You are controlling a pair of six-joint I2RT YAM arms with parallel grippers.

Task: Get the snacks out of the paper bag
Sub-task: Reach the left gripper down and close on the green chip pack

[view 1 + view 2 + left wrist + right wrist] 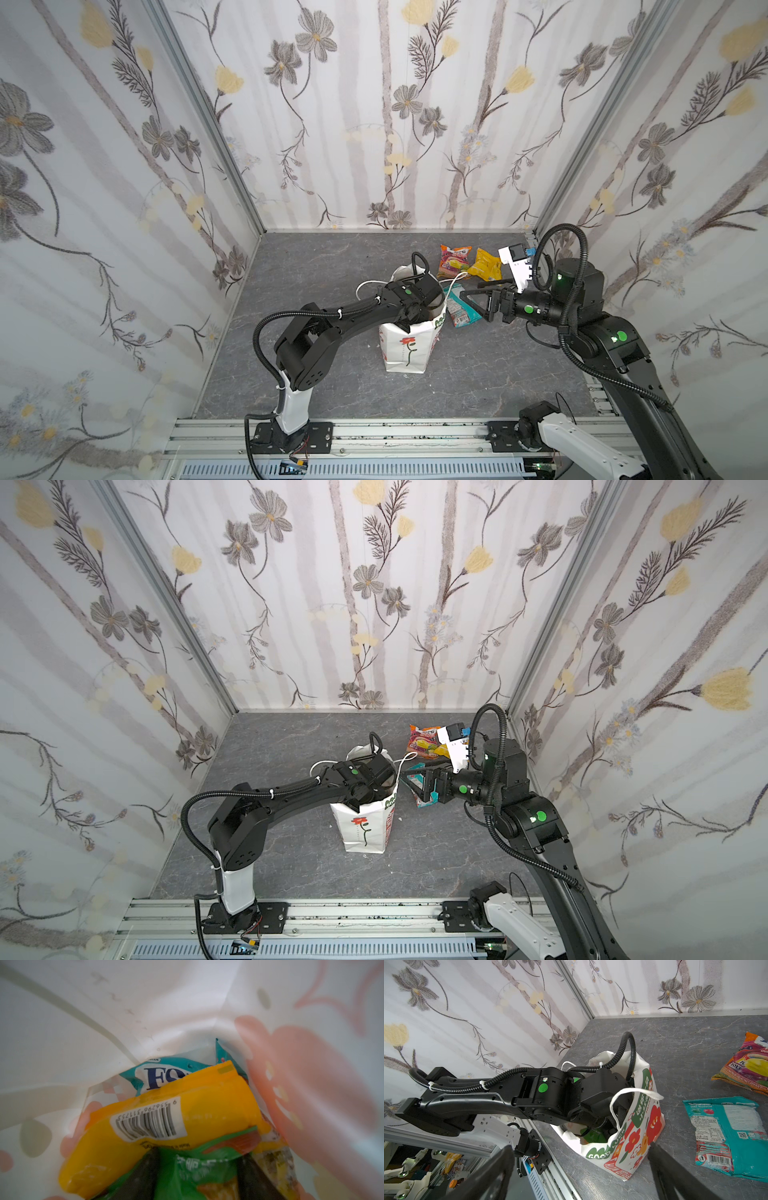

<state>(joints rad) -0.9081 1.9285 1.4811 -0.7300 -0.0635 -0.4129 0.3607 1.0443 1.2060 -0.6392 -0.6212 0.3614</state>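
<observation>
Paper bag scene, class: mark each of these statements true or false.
1. The bag stands upright. True.
2. The bag is empty. False: an orange packet, a teal packet and a green packet lie inside.
3. The left gripper is inside the bag. True.
4. The right gripper holds a packet. False: the right gripper is open and empty, beside the bag.
5. A pink packet, a yellow packet and a light teal packet lie on the table. True.

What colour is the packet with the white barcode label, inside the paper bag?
Yellow-orange; the packet shows best in the left wrist view.
</observation>
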